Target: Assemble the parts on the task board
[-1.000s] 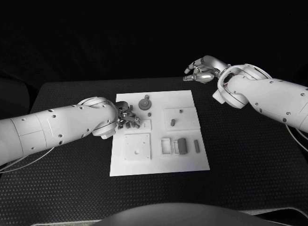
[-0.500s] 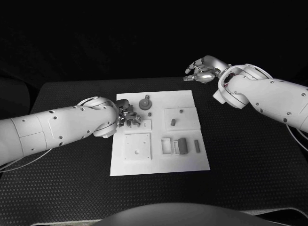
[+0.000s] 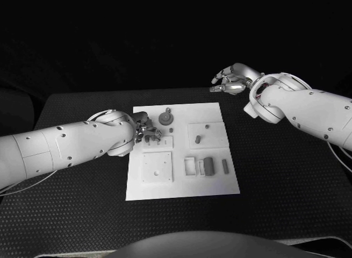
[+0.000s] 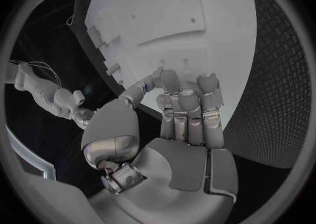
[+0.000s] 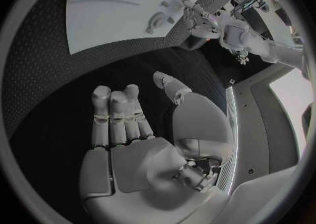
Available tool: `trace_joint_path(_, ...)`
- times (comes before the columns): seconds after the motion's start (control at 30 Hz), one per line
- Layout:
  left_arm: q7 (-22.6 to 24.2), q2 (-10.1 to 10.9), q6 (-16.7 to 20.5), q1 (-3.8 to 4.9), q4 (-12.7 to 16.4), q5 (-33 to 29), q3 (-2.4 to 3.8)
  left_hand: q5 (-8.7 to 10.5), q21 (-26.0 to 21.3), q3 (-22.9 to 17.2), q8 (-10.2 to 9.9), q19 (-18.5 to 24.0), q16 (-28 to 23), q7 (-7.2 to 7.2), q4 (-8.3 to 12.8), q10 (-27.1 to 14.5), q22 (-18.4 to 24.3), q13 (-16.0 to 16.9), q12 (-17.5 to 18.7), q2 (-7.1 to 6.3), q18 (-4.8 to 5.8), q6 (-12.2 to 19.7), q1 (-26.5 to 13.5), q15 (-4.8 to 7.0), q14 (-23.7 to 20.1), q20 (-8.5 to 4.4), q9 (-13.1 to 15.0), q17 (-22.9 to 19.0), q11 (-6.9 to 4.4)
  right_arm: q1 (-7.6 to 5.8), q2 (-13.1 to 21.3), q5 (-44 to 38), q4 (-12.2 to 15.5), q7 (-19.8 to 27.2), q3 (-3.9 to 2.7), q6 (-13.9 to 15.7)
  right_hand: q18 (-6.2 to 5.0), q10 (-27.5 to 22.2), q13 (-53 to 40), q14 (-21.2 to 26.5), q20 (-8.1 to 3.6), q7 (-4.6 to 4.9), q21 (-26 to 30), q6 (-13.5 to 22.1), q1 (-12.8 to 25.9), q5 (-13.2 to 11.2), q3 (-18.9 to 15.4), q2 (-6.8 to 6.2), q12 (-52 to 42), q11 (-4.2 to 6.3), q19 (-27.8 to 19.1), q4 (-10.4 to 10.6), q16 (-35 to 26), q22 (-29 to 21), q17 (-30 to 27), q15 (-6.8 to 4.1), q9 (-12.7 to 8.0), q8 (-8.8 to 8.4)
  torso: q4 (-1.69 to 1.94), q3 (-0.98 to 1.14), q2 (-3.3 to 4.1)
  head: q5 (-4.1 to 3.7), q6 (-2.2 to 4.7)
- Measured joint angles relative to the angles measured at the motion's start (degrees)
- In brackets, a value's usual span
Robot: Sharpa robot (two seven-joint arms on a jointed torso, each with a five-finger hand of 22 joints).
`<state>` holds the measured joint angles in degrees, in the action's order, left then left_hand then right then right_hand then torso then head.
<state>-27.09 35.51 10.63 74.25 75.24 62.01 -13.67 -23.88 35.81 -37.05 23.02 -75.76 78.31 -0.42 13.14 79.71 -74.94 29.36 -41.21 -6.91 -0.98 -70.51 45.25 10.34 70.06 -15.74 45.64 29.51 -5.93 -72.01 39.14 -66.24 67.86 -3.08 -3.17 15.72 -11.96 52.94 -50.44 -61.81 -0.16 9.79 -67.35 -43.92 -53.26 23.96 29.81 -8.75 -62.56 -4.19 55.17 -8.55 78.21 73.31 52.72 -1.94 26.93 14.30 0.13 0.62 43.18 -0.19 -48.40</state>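
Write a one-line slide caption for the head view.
Left hand works at the white task board's left edge while the right hand hovers empty beyond its far corner.

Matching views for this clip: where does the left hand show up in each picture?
Head view: left hand over the task board, at its left edge.
Left wrist view: it rises from the circle's bottom, fingers toward the board.
Right wrist view: far across the board, small.
Shared landmark: the task board.
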Motion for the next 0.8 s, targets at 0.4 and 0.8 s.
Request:
trace_joint_path(0.4, 0.0, -0.2, 0.0, -0.45, -0.1, 0.1, -0.02, 0.24, 0.0, 0.0, 0.0, 0.0, 0.0, -0.01, 0.0, 0.0, 0.0, -0.1, 0.0, 0.00, 0.00, 0.0, 0.0, 0.14, 0.1, -0.02, 0.0, -0.1, 0.01, 0.00, 0.0, 0.1, 0.0, 0.0, 0.00, -0.2, 0.00, 0.0, 0.0, 0.0, 0.00, 0.00, 0.0, 0.0, 0.0, 0.0, 0.2, 0.00, 0.0, 0.00, 0.0, 0.2, 0.0, 0.0, 0.0, 0.00, 0.0, 0.00, 0.00, -0.06, 0.02, 0.00, -0.16)
trace_joint_path(0.8, 0.2, -0.3, 0.3, -0.86, -0.2, 0.4, 0.12, 0.10, 0.2, 0.0, 0.0, -0.2, 0.0, 0.19, 0.0, 0.0, 0.0, -0.1, -0.2, 0.00, 0.00, -0.2, 0.0, 0.14, 0.1, -0.01, 0.2, -0.1, 0.01, 0.00, 0.0, 0.1, -0.1, 0.0, 0.00, -0.3, 0.00, 0.0, 0.0, 0.0, 0.00, 0.00, 0.0, 0.0, 0.0, 0.0, 0.2, 0.00, 0.0, 0.00, 0.0, 0.2, 0.0, 0.0, 0.0, 0.00, 0.0, 0.00, 0.02, -0.08, 0.01, -0.02, -0.30)
